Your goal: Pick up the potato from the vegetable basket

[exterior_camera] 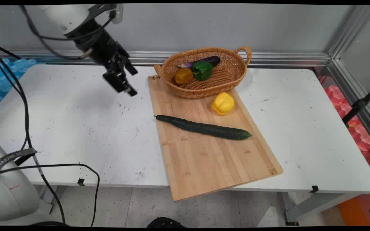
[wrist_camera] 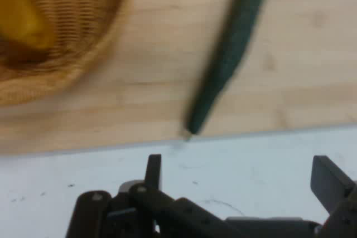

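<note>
White table (exterior_camera: 75, 128): gripper (exterior_camera: 125, 80) held spread and empty above it; cucumber (exterior_camera: 204, 127) and yellow pepper (exterior_camera: 223, 103) left on cutting board (exterior_camera: 210, 160); three vegetables lodged in wicker basket (exterior_camera: 223, 80).

This looks like a robotics lab rather than a kitchen. A bare white table (exterior_camera: 75, 134), scuffed and marked, stands against a plain grey wall (exterior_camera: 236, 25) edged with aluminium framing (exterior_camera: 342, 41). A white robot arm (exterior_camera: 66, 16) with hanging black cables (exterior_camera: 24, 106) reaches over the table. Beside the table's right end stands a black tripod leg (exterior_camera: 361, 104); blue padding (exterior_camera: 2, 77) lies beyond its left end.
</note>
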You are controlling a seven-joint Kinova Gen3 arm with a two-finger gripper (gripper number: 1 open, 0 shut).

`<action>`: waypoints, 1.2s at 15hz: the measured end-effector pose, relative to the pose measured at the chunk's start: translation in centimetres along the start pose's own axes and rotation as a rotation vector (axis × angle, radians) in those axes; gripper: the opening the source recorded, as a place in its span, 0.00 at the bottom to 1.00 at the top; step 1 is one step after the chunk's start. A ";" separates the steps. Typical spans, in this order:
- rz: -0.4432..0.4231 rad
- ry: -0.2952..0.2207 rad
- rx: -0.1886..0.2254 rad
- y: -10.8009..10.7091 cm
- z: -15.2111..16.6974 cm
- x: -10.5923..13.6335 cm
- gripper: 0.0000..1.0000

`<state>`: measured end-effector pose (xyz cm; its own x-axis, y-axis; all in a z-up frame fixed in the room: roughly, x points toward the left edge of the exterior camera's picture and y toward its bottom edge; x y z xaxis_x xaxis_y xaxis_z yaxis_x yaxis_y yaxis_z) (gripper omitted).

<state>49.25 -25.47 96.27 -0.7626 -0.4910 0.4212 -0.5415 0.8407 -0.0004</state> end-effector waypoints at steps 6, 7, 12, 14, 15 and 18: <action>-0.246 0.044 0.130 -4.3 1.9 2.3 1.00; -0.271 0.049 0.142 -4.7 2.2 2.7 1.00; -0.423 0.077 0.220 -8.2 5.4 5.4 1.00; -0.451 0.079 0.238 -9.2 6.6 6.3 1.00; -0.463 0.079 0.245 -9.7 7.3 6.7 1.00; -0.492 0.073 0.260 -10.8 9.2 7.8 1.00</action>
<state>45.93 -40.51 91.22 -0.3762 -0.7862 0.4903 -0.9038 0.4279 -0.0073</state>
